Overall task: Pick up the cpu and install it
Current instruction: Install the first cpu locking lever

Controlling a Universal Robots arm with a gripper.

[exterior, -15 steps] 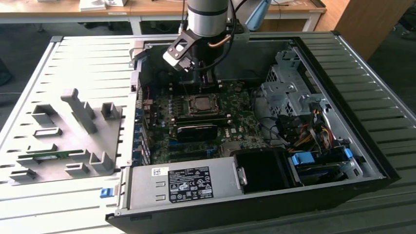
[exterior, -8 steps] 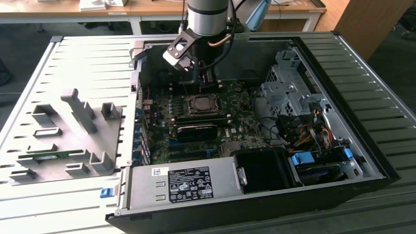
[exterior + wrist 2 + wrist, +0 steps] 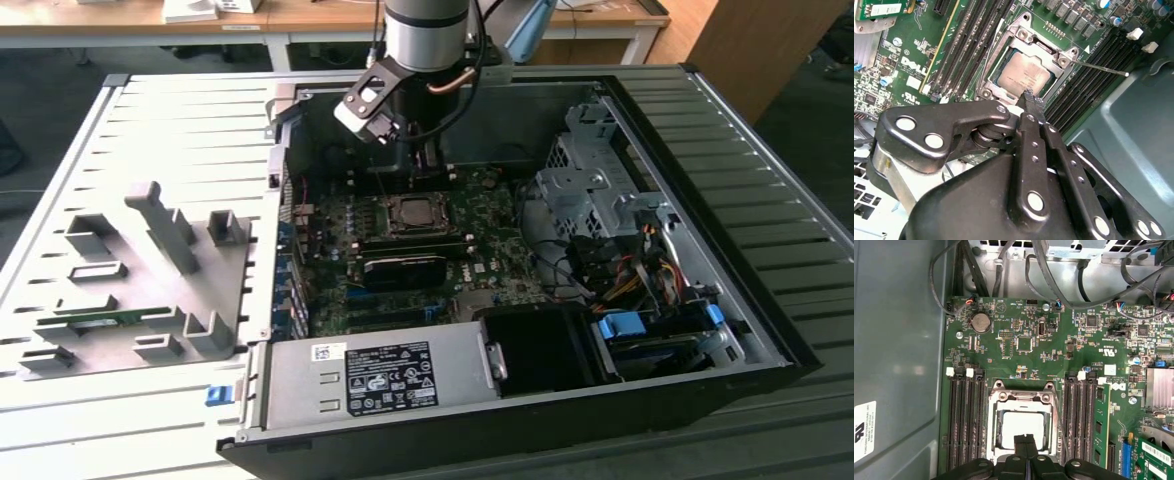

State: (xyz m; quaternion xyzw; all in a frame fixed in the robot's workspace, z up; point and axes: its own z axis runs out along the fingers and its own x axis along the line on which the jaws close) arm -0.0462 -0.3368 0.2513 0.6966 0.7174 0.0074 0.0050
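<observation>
In the exterior view one open case (image 3: 747, 150) lies on the slatted surface (image 3: 174, 120), with one printed label (image 3: 387, 378) on its power supply (image 3: 300, 390) at lower centre, and the cpu (image 3: 416, 210) sits at frame centre, just under the end effector (image 3: 424, 165). In the second wrist view the end effector (image 3: 1029, 97) is clenched on nothing, its tips over one edge of the cpu (image 3: 1026, 75), which lies flat inside the socket frame (image 3: 1069, 55). In the first wrist view the cpu (image 3: 1021, 422) lies between two banks of memory slots (image 3: 966, 420), with one green stick (image 3: 1099, 415) seated, one coin battery (image 3: 980, 321) and one white sticker (image 3: 863, 430) on the case wall.

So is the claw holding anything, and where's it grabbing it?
Nothing is held. The claw is shut with nothing between its tips; the cpu lies flat in its socket beneath them.
</observation>
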